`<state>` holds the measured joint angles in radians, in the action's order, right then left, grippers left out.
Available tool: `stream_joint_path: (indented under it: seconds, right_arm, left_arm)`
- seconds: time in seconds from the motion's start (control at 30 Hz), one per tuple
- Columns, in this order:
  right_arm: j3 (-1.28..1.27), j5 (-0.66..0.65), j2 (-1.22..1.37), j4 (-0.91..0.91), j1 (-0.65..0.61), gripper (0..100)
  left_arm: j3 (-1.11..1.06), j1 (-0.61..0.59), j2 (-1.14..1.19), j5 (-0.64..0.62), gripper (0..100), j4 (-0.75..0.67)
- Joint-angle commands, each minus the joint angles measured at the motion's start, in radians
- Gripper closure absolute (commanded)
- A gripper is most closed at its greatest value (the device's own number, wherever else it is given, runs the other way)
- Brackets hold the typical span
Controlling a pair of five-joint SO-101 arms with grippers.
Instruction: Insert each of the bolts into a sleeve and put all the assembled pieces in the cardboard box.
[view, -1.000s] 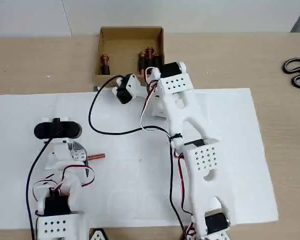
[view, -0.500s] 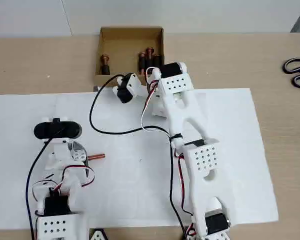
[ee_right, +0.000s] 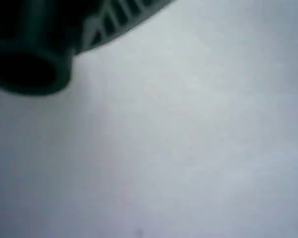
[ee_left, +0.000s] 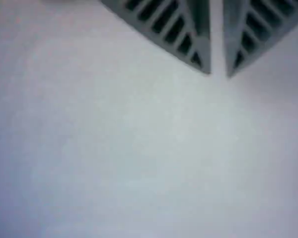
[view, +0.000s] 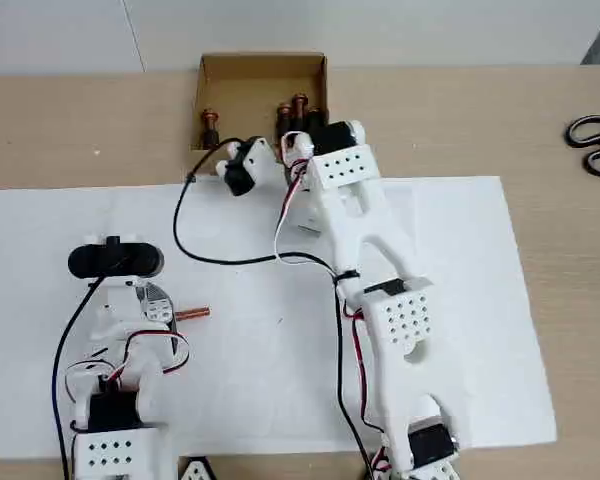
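- One bolt point(view: 192, 314) is lying on the white paper point(view: 280, 380), just beside the left gripper point(ee_left: 216, 67), on the side facing the right arm.
- Its long axis is running across the table, roughly side to side in the high view, with one end pointing at the gripper. Whether that end is being touched or pinched cannot be told.
- The left gripper is being held low over the paper with its jaws drawn narrow, only a slit being left between them. Nothing is being shown in that slit in the left wrist view.
- The left arm is being kept folded close to its base and is much the nearer to the bolt, so the bolt is judged to be its to handle.
- The right arm is being held stretched far forward, with the right gripper point(view: 205, 170) at the front wall of the cardboard box point(view: 263, 62), well apart from the bolt.
- How wide the right gripper is standing cannot be told. A dark round thing point(ee_right: 30, 64) is being shown close by it in the right wrist view; it may be a sleeve, but that cannot be told.
- Several assembled pieces point(view: 300, 110) are standing upright inside the box.
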<state>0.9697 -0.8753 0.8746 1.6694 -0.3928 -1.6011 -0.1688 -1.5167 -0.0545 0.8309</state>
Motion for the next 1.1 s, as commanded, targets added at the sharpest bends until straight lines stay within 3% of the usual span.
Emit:
stream_joint_path:
  seconds: [0.0, 0.27, 0.7, 1.07]
  right_arm:
    - [0.025, 0.061, -0.131, 0.013, -0.004, 98.7]
    - [0.023, 0.244, -0.234, 0.015, -0.013, 99.5]
    - [-0.014, 0.79, -0.495, 0.027, 0.061, 99.5]
    - [-0.552, 0.838, -0.966, 0.021, 0.097, 99.5]
  left_arm:
    - [0.005, -0.006, -0.009, 0.0, 99, -0.02]
    - [0.005, -0.006, -0.009, 0.0, 99, -0.02]
    - [0.007, -0.006, -0.009, 0.0, 99, -0.02]
    - [0.008, 0.0, -0.009, 0.005, 99, -0.02]
